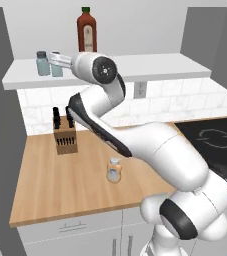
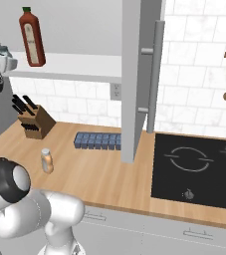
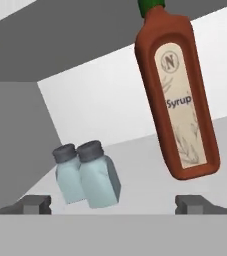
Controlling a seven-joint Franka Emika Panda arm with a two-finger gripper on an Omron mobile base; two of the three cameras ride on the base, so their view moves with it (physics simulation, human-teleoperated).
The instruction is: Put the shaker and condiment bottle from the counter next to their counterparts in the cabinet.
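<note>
Now two shakers (image 3: 87, 177) stand touching on the cabinet shelf (image 1: 150, 67), left of the red syrup bottle (image 3: 177, 95), so like sits with like; the pincer (image 3: 112, 204) is spread wide and empty; the condiment bottle (image 1: 114, 170) waits on the desk (image 1: 60, 180), probably next.

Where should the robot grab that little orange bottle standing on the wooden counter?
Probably around the body of the condiment bottle, just under its pale cap, coming down from above. It stands upright and alone on the wooden counter, well apart from the knife block, so open fingers could likely straddle its squat sides.
</note>
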